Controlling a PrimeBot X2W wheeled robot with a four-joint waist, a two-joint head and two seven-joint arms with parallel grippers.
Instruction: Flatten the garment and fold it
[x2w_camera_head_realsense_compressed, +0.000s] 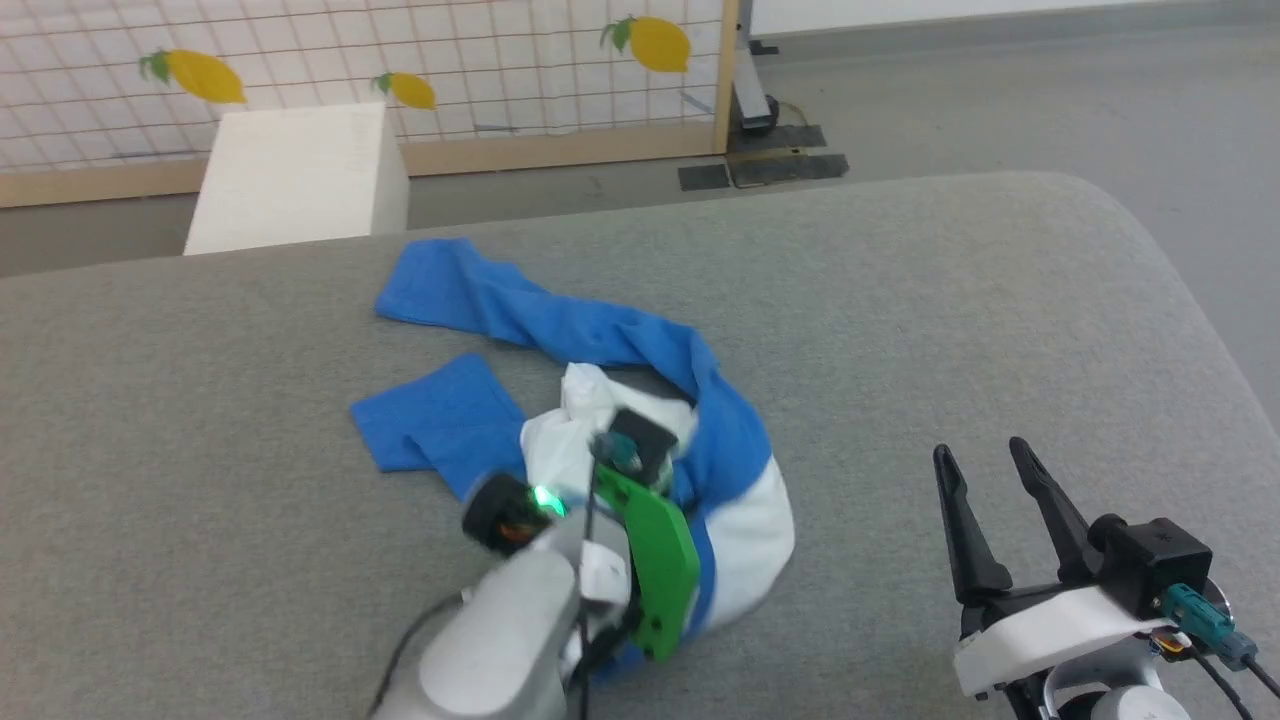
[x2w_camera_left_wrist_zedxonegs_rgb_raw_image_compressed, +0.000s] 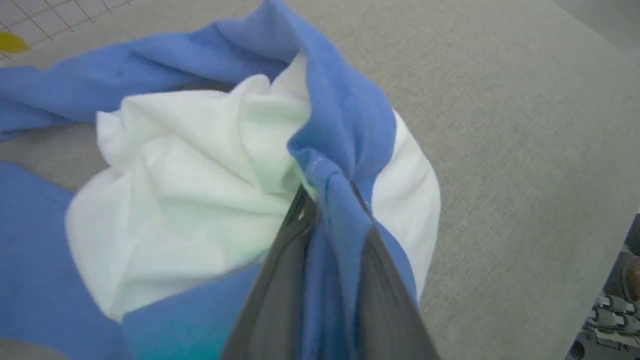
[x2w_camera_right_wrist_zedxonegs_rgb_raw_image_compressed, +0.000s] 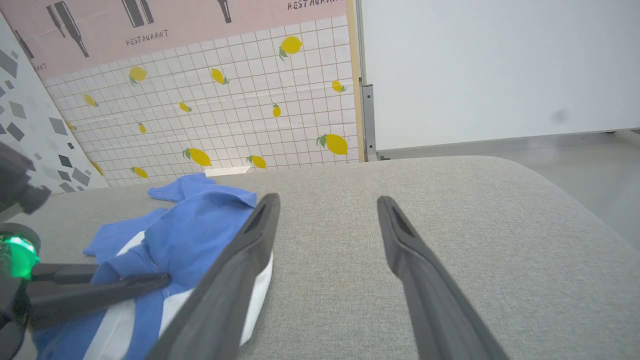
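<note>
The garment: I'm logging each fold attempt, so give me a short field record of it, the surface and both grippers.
garment: crumpled in a heap, blue and white mixed, not yet flattened
surface: grey padded top, the garment lying on it
left gripper: shut on a blue fold of the garment
right gripper: open, empty, apart from the garment, off to its right side
</note>
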